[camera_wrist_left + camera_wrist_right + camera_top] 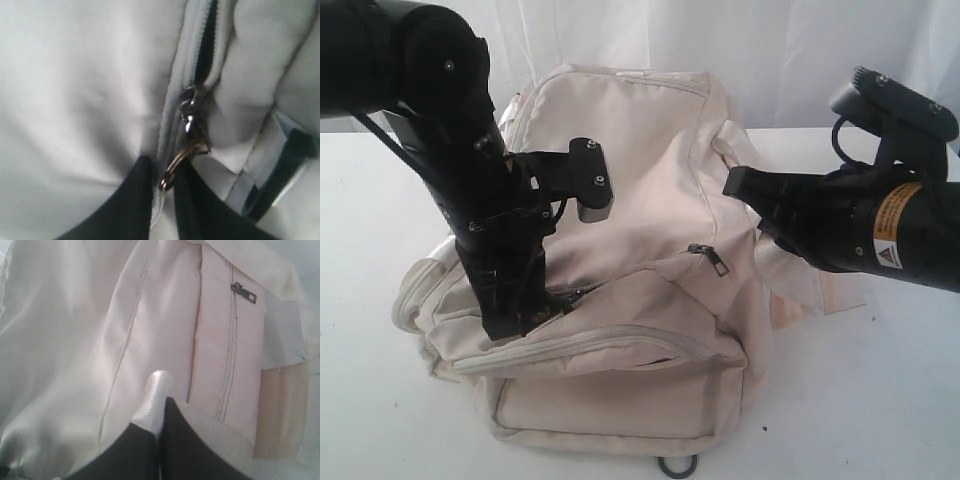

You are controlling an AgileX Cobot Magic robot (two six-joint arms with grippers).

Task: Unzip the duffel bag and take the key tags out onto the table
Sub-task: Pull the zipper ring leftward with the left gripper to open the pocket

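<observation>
White and broad, the flat table (880, 400) is carrying a large cream fabric duffel bag (640, 160), with a black strap ring (678, 467) poking out at the bag's nearest edge. Just beyond the bulging front pocket, the left gripper (167, 182) is standing upright over the bag's near-left side. Its black fingers (130, 200) are pressing together on the thin metal zipper pull (176, 167) hanging from the grey slider (192, 105). Past the slider, a dark slit of opened track is showing.

Farther back and to the right, the right gripper (738, 185) is reaching in level. Its fingers are clamping a pale fold of fabric (156, 387) on the bag, not far from a small dark second zipper pull (717, 262). The coloured plastic key tags are not showing in any view and are presumably lying inside the bag.

Unzipping appears to be the step in hand, with most of the track apparently yet to open. Doing it well is likely calling for a draw along the line of the track rather than upward. The pinch should be sitting deep on the slim metal so it is not slipping free. The right arm should be bracing the cloth taut against the drag, so the soft bag is neither bunching nor sliding.

Behind everything, a white curtain (770, 50) is hanging.
</observation>
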